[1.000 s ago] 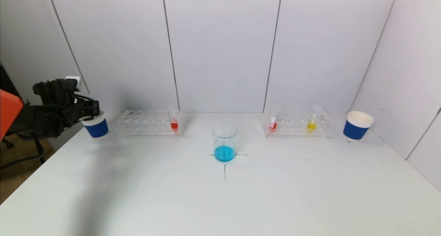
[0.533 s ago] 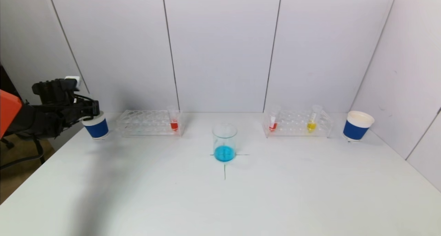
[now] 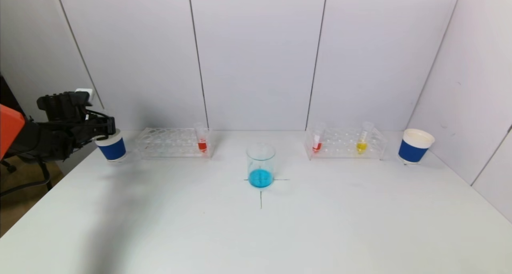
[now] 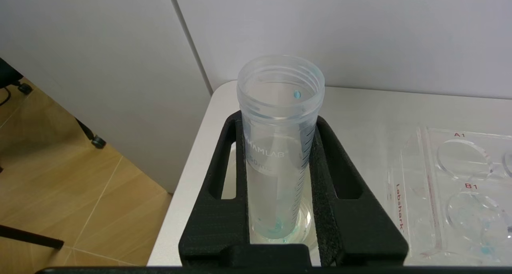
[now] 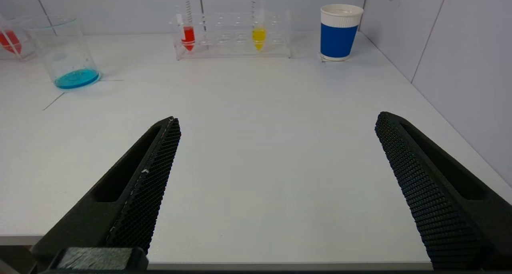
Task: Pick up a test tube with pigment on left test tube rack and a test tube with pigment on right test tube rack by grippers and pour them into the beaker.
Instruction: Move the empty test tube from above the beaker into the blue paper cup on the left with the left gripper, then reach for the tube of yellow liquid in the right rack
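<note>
Between left hand [image 4: 280,194] fingers, tube [image 4: 280,118] reads "HAMLAB"

The tabletop [image 3: 256,234] is a smooth, matt white surface, and near its left rear corner the left gripper [image 4: 280,174], with matt black, finely grained plastic fingers, is clamped on a clear, slightly frosted plastic test tube [image 4: 280,118] with moulded thread rings at its rim and printed markings. The two racks [image 3: 172,143] [image 3: 346,143] along the rear edge look like glossy transparent acrylic, the beaker [image 3: 261,162] at the centre like clear glass, and both cups [image 3: 112,146] [image 3: 415,146] like matt paper with blue sleeves. The right gripper [image 5: 276,186] fingers [image 5: 156,174] carry black pads with a rough honeycomb texture
</note>
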Robot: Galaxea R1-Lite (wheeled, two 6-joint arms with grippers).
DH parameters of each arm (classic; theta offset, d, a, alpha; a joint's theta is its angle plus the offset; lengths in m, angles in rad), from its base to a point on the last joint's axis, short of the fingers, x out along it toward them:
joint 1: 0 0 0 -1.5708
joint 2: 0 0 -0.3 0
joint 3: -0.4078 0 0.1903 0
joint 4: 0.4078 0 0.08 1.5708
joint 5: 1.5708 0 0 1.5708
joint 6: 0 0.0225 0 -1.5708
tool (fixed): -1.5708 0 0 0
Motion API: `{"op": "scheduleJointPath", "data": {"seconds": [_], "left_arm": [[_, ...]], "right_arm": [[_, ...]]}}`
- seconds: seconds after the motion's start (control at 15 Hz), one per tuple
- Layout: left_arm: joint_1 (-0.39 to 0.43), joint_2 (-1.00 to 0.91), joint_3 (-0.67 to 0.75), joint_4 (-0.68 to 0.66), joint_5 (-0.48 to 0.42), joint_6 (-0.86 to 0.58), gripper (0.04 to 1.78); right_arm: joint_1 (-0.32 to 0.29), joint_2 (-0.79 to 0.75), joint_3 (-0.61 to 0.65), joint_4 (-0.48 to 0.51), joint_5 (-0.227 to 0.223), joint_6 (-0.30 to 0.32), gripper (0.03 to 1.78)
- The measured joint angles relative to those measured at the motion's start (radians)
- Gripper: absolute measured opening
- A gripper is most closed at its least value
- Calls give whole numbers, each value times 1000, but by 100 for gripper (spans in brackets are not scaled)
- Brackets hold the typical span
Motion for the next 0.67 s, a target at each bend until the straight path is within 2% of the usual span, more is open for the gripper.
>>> {"op": "scheduleJointPath", "data": {"seconds": [0.2, 0.33, 0.47, 0.67], "left_arm": [[0, -3, 3, 0, -9, 0, 66], [1, -6, 5, 0, -10, 0, 94], [1, -7, 6, 0, -10, 0, 129], [1, -9, 7, 0, -10, 0, 163]], "right_arm": [[0, 0, 0, 0, 0, 0, 177], [0, 0, 0, 0, 0, 0, 177], [0, 0, 0, 0, 0, 0, 177], [0, 0, 0, 0, 0, 0, 177]]}}
